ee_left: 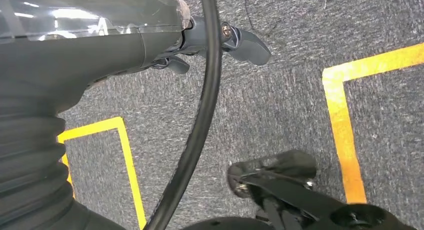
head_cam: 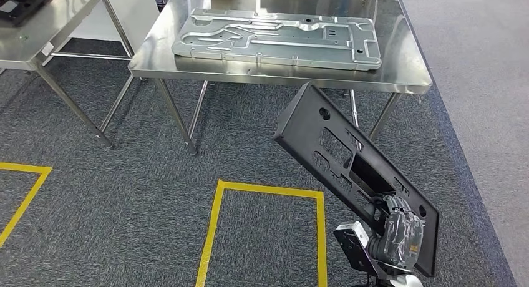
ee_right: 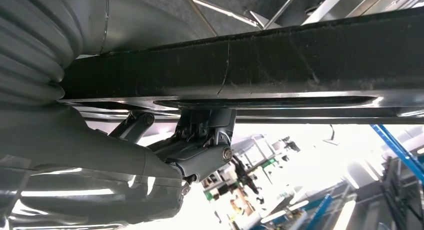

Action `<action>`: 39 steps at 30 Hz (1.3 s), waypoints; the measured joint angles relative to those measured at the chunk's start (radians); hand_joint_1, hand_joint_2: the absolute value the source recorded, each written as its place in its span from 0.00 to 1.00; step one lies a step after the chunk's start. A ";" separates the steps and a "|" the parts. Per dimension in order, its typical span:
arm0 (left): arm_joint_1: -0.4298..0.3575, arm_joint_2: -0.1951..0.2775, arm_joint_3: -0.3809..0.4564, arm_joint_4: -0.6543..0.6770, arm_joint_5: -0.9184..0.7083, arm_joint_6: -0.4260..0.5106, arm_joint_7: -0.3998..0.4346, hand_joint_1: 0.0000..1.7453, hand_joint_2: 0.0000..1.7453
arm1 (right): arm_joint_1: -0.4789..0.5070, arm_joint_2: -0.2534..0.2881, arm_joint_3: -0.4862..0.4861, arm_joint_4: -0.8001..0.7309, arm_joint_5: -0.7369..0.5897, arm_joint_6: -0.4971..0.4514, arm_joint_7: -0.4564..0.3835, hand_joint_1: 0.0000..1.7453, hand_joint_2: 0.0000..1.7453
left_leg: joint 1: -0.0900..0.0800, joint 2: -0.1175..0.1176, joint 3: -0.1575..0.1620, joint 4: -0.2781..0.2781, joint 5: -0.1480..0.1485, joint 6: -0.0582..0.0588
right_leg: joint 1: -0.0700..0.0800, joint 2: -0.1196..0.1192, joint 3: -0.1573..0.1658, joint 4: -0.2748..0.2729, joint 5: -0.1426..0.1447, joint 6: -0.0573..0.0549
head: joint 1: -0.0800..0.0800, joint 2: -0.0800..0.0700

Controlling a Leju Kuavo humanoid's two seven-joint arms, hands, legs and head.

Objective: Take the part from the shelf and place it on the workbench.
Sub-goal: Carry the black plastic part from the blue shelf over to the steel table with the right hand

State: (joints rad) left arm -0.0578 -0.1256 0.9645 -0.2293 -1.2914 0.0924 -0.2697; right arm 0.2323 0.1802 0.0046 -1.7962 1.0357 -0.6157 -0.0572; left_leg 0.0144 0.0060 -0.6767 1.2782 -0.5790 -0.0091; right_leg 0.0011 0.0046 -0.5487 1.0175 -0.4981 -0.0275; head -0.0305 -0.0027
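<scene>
- So the pickup part looks done: the right hand (head_cam: 399, 234) has the black plastic panel (head_cam: 349, 168), clamped near its lower end at the lower right of the head view.
- Right wrist view backs that up, with the fingers (ee_right: 205, 140) closed tight against the panel's edge (ee_right: 250, 65).
- The panel is up in the air, tilted, its top end pointing toward the steel bench (head_cam: 399, 81) at the top of the frame but well short of it.
- The bench already carries a grey metal plate (head_cam: 277, 37).
- The left hand (ee_left: 210, 45) hangs over the carpet (ee_left: 280, 110), fingers loosely apart, holding nothing.
- What's left, I reckon: close the gap and set the panel down.
</scene>
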 joint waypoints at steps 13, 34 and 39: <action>-0.019 0.006 -0.038 0.000 -0.047 -0.005 0.008 0.00 1.00 | -0.184 -0.084 0.008 0.098 -0.158 0.073 0.037 1.00 1.00 | -0.001 -0.001 0.116 -0.273 0.115 0.048 | -0.013 -0.001 -0.121 0.245 -0.115 0.058 | 0.000 0.000; -0.026 0.008 -0.049 0.000 -0.062 -0.004 0.026 0.00 1.00 | -0.318 -0.096 0.062 0.207 -0.271 0.148 0.026 1.00 1.00 | -0.017 -0.005 0.041 -0.197 0.142 0.041 | 0.011 -0.001 0.012 0.004 -0.015 0.004 | 0.000 0.000; -0.025 0.008 -0.049 0.000 -0.062 -0.004 0.024 0.00 1.00 | -0.326 -0.098 0.074 0.209 -0.274 0.164 0.024 1.00 1.00 | -0.016 -0.006 0.075 -0.259 0.140 0.049 | 0.006 -0.004 0.012 0.013 -0.032 0.028 | 0.000 0.000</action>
State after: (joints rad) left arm -0.0829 -0.1173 0.9156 -0.2289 -1.3536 0.0879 -0.2461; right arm -0.0937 0.0822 0.0786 -1.5873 0.7616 -0.4515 -0.0337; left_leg -0.0014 0.0003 -0.6022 1.0191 -0.4392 0.0402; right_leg 0.0074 0.0009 -0.5368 1.0304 -0.5303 0.0004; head -0.0302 -0.0027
